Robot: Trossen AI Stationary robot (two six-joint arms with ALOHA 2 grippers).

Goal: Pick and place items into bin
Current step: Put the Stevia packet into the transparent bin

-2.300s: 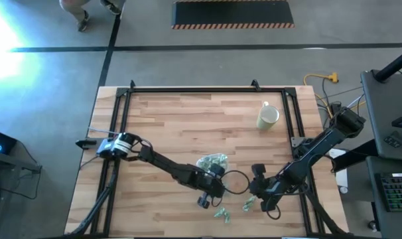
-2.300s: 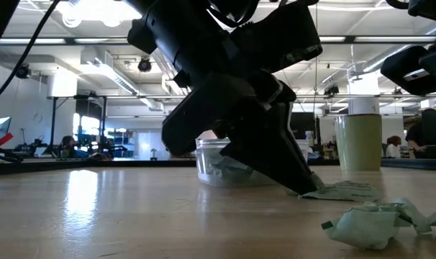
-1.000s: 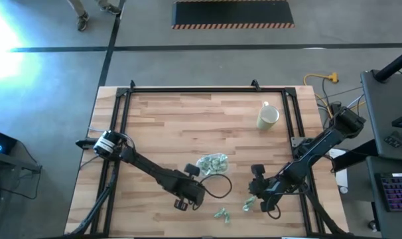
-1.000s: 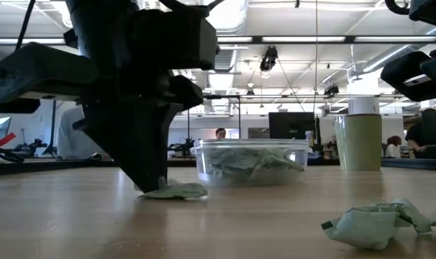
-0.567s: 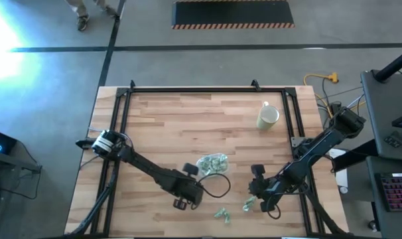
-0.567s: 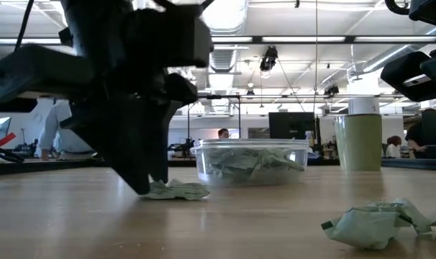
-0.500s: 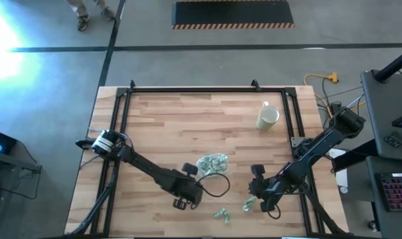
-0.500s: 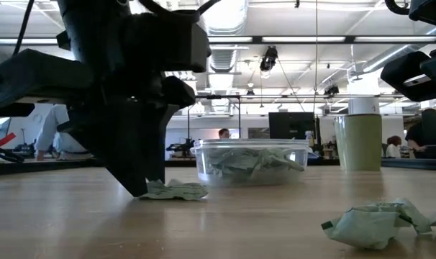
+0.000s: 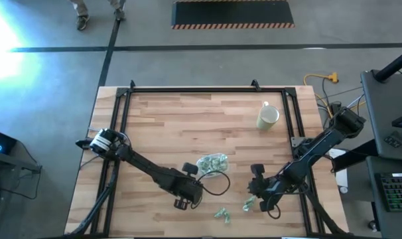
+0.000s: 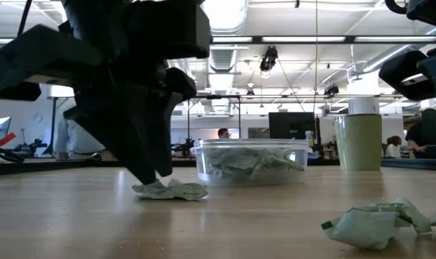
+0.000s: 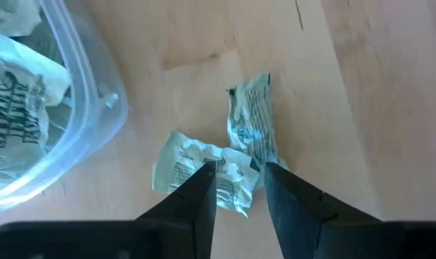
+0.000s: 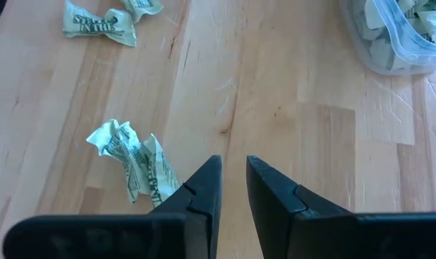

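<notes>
My left gripper (image 9: 180,204) points down at the table, near and left of the bin (image 9: 212,162), a clear container holding several pale-green wrapped pieces. Its fingers (image 11: 237,173) are part open around a crumpled wrapped piece (image 11: 232,176) that lies on the wood (image 10: 171,191). A second wrapper part (image 11: 255,122) sticks out beyond the fingers. My right gripper (image 9: 254,196) rests low at the near right, its fingers (image 12: 234,169) almost together and empty. A loose piece (image 12: 132,165) lies beside it. My left gripper has the wrapped piece at its crumpled middle (image 11: 236,188) between the two fingers, not yet pinching it. The fingers come from above, pointing down. The piece lies flat on the table, with its ends (image 11: 171,162) spreading out past the fingers on both sides.
A cream mug (image 9: 267,117) stands at the far right. Two loose wrapped pieces (image 9: 221,214) (image 9: 247,202) lie near the table's near edge, between the grippers. A black frame (image 9: 188,89) runs around the table. A cable loop (image 9: 217,182) lies by the bin.
My left gripper went from beside the bin toward the table's left, and the wrapped piece slid along the table with it. Over the last second it has stayed over the piece, rocking only slightly, while the piece rests on the wood.
</notes>
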